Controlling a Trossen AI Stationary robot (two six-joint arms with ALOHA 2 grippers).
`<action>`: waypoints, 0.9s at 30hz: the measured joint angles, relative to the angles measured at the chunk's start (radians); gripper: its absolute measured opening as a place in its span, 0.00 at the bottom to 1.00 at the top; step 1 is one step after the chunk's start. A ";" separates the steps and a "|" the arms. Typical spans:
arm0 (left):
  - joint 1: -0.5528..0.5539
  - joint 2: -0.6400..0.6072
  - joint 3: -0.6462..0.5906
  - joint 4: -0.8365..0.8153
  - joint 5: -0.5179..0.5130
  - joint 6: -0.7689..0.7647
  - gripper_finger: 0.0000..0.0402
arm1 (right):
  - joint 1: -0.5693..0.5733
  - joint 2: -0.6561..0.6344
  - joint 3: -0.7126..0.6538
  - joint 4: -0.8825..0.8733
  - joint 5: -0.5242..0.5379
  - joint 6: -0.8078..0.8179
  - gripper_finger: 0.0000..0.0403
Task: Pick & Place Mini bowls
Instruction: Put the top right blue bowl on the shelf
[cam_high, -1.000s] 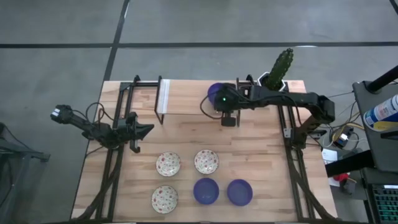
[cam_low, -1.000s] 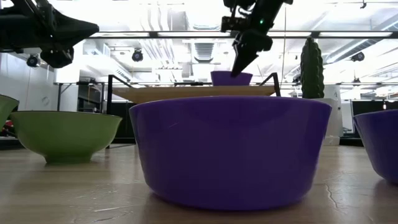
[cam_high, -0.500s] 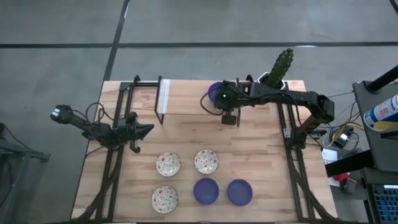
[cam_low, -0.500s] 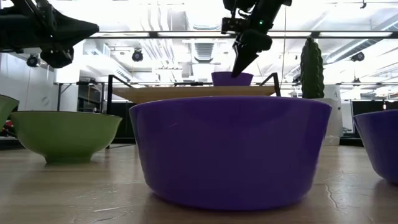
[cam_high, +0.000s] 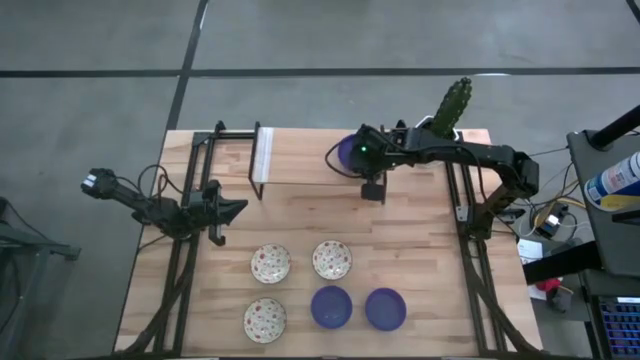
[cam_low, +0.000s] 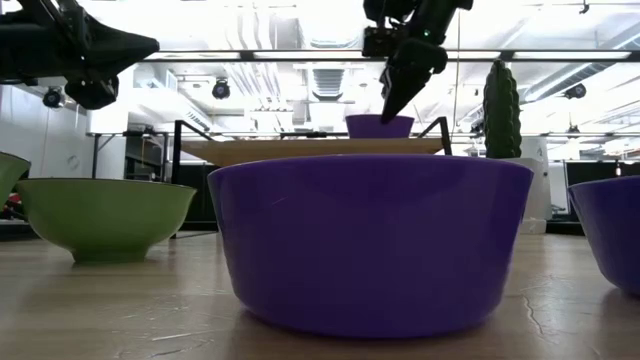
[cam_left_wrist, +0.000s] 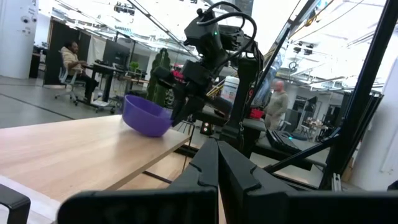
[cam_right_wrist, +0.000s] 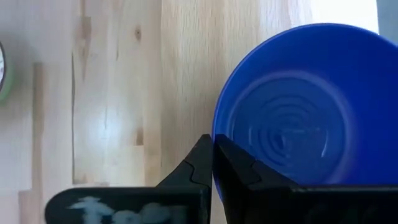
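Note:
In the high view five mini bowls sit on their bases near the table's near edge: three speckled cream ones (cam_high: 270, 264) (cam_high: 331, 259) (cam_high: 265, 319) and two blue ones (cam_high: 331, 306) (cam_high: 385, 309). My right gripper (cam_high: 362, 165) is over the far middle of the table, shut on the third blue bowl (cam_high: 348, 152). That bowl also shows in the low view (cam_low: 380, 126) and in the right wrist view (cam_right_wrist: 298, 106). My left gripper (cam_high: 240, 208) waits shut near the left edge, touching nothing. My right gripper pinches the blue bowl by its rim (cam_right_wrist: 217, 134), one finger inside the bowl and one outside. The fingers (cam_low: 398, 85) come from above, pointing down. In the low view the bowl rests on the raised wooden shelf, and in the left wrist view the bowl (cam_left_wrist: 147, 115) looks tilted.
A cactus (cam_high: 447, 110) in a white pot stands at the far right corner, close to my right arm. A black frame with a white piece (cam_high: 262, 160) stands at the far left. Bare wood lies between the far bowl and the five near bowls.
My right gripper, still shut on the blue bowl, has carried it a little toward the table's right edge. The five near bowls and my left arm have kept still.

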 joint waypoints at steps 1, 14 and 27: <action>0.000 0.000 0.000 0.000 0.000 0.000 0.00 | 0.000 -0.001 0.003 -0.006 0.000 -0.002 0.02; 0.000 0.000 0.000 0.000 0.000 0.000 0.00 | -0.006 -0.009 0.045 -0.021 -0.022 0.016 0.02; 0.000 0.000 0.000 0.000 0.000 0.000 0.00 | -0.005 0.033 0.045 -0.060 0.045 0.023 0.12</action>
